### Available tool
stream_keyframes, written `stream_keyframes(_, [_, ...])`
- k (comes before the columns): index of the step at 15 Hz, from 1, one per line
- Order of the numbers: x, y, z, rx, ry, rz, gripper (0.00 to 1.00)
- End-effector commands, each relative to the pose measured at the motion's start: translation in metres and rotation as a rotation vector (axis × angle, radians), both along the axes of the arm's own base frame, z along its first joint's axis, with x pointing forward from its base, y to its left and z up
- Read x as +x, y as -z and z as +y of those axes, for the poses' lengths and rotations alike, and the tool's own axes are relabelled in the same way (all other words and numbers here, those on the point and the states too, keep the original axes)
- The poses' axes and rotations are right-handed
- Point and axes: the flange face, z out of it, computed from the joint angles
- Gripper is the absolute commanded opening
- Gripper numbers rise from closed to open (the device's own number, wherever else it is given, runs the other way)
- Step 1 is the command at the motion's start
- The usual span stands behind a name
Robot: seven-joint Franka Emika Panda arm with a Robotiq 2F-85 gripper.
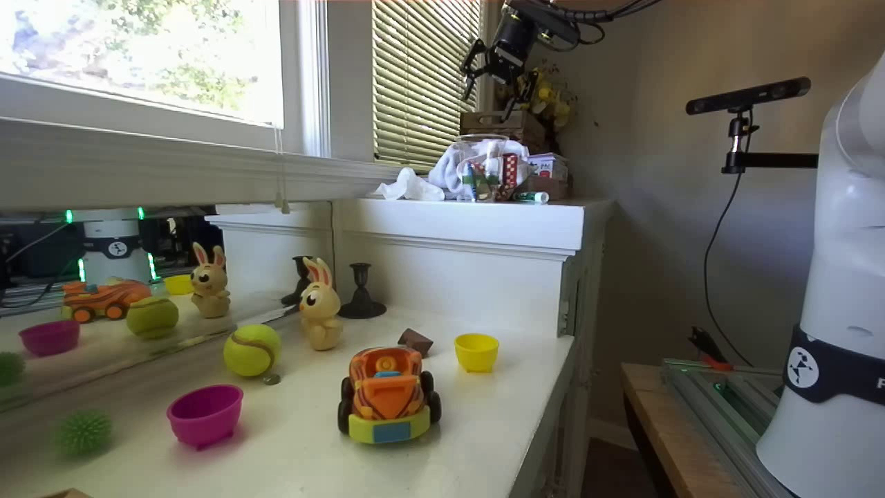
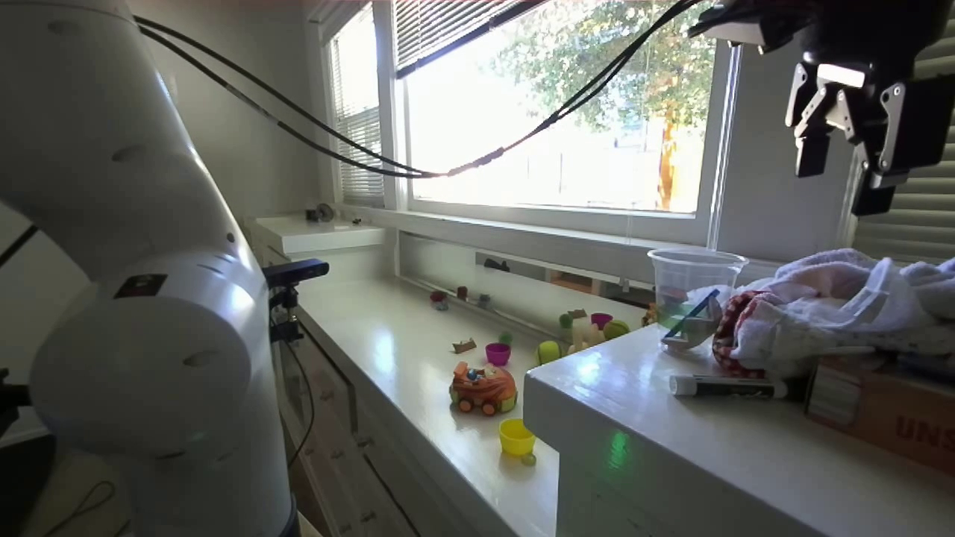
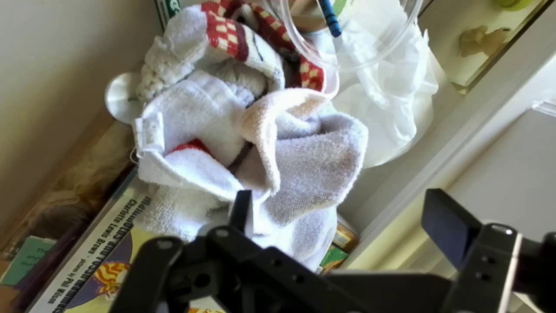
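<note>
My gripper is open and empty, held in the air above the raised white ledge; it shows in both exterior views (image 1: 489, 100) (image 2: 843, 177) and in the wrist view (image 3: 336, 208). It touches nothing. Nearest below it is a crumpled white towel (image 3: 312, 174) with a red checked part, also in both exterior views (image 1: 448, 169) (image 2: 843, 298). Beside the towel stands a clear plastic cup (image 2: 697, 261) (image 1: 482, 142) with a blue stick-like item in it. A white crumpled bag (image 3: 386, 100) (image 1: 409, 187) lies by the cup. A marker (image 2: 724, 386) (image 1: 531, 197) lies in front.
A book (image 3: 87, 256), a cardboard box (image 2: 880, 414) and a wooden crate (image 1: 508, 126) are near the towel. The lower counter bears an orange toy car (image 1: 387, 387), yellow cup (image 1: 477, 351), magenta bowl (image 1: 206, 415), tennis ball (image 1: 252, 351), rabbit (image 1: 320, 311) and candlestick (image 1: 361, 294).
</note>
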Motion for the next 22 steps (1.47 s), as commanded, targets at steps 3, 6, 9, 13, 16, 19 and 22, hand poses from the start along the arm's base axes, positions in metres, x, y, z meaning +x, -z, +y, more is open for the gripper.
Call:
stream_keyframes(3, [0.018, 0.007, -0.011, 0.016, 0.015, 0.062, 1.00])
stream_keyframes(6, [0.026, 0.025, -0.017, 0.015, 0.021, 0.099, 1.00])
stream_keyframes(9, [0.036, 0.047, -0.022, 0.030, 0.018, 0.142, 1.00])
stream_keyframes(13, [0.045, 0.067, -0.028, 0.039, 0.013, 0.189, 1.00])
stream_keyframes(16, [0.053, 0.079, -0.031, 0.039, 0.005, 0.205, 1.00])
stream_keyframes(19, [0.061, 0.089, -0.029, 0.044, -0.007, 0.229, 1.00])
stream_keyframes(22, [0.068, 0.100, -0.025, 0.049, -0.023, 0.251, 1.00])
